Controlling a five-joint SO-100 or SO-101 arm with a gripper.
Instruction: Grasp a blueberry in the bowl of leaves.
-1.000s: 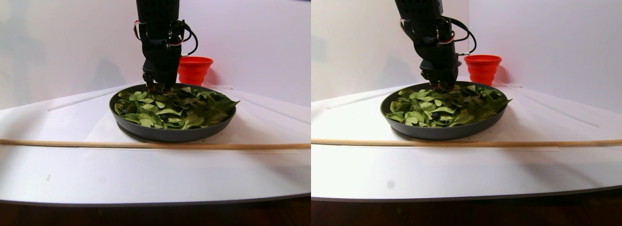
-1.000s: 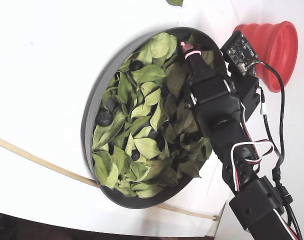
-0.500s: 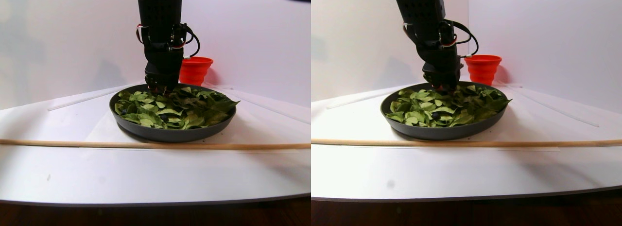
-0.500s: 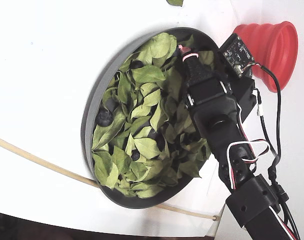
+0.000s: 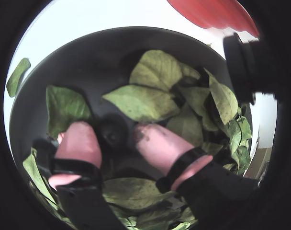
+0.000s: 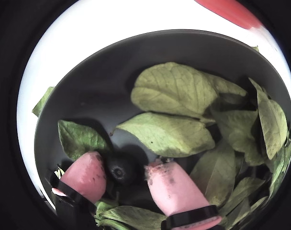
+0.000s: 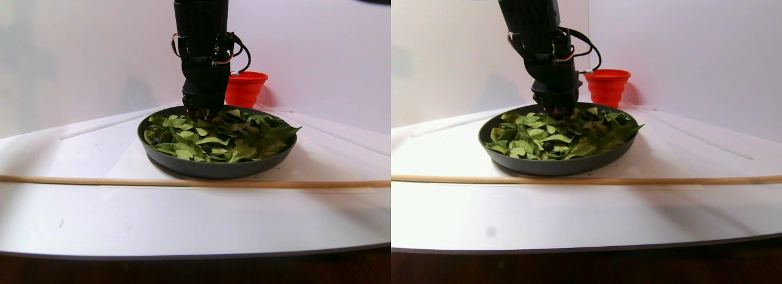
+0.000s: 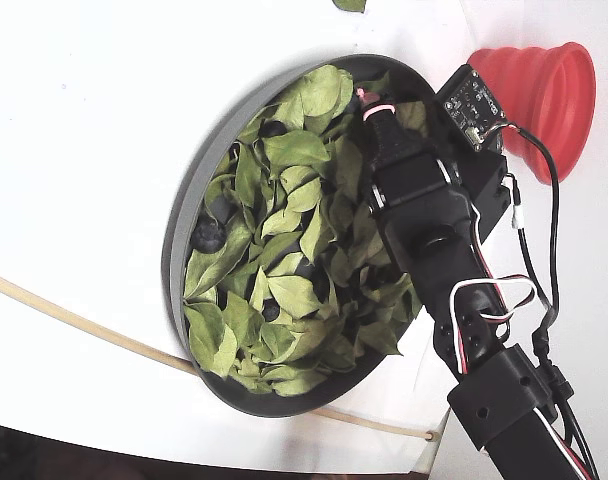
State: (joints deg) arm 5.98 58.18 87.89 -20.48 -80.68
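Observation:
The wide dark grey bowl (image 6: 97,91) holds many green leaves (image 6: 169,134). A dark blueberry (image 6: 120,170) lies on bare bowl floor among them. My gripper (image 6: 122,165) is down in the bowl with its pink fingertips (image 6: 85,175) on either side of the berry. The left tip touches it and the right tip stands a little apart, so the jaws are open. A wrist view shows the same: gripper (image 5: 112,129), berry (image 5: 111,135), leaves (image 5: 143,103), bowl (image 5: 88,52). In the fixed view the gripper (image 8: 369,100) is at the bowl's (image 8: 179,230) far edge.
A red ribbed cup (image 8: 544,85) stands just beyond the bowl, also in the stereo pair view (image 7: 244,88). A thin wooden stick (image 7: 183,182) lies across the white table in front of the bowl. Other blueberries (image 8: 206,237) lie among the leaves (image 8: 284,290).

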